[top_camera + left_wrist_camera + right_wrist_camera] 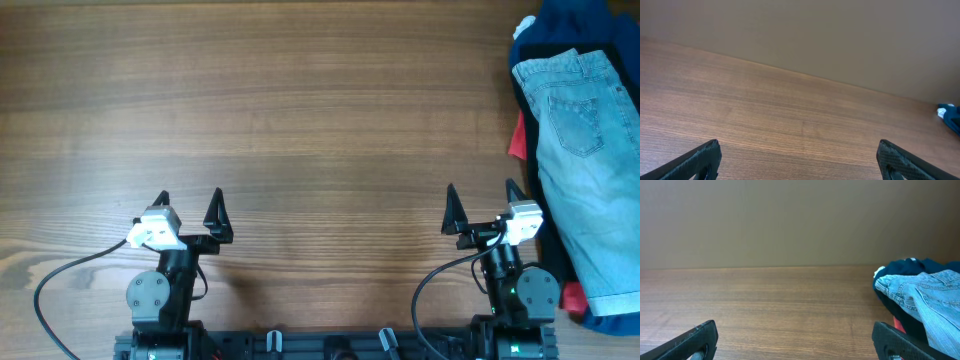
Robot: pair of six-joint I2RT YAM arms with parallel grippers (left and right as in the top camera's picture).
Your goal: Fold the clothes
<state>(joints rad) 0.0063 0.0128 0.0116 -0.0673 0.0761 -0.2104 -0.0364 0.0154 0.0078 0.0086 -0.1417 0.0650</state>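
Note:
The light blue denim shorts [590, 170] lie on top of a pile at the table's right edge, a back pocket facing up. They also show at the right in the right wrist view [930, 300]. My right gripper [484, 203] is open and empty, near the front edge just left of the pile; its fingers show in its own view [796, 340]. My left gripper [190, 205] is open and empty at the front left, far from the shorts, over bare wood [799, 160].
Under the shorts lie dark blue clothes [570, 25] and red cloth [518, 140], with a black garment [552, 250] along the pile's left side. The wooden table [300, 120] stretches left of the pile. A wall rises behind its far edge [790, 225].

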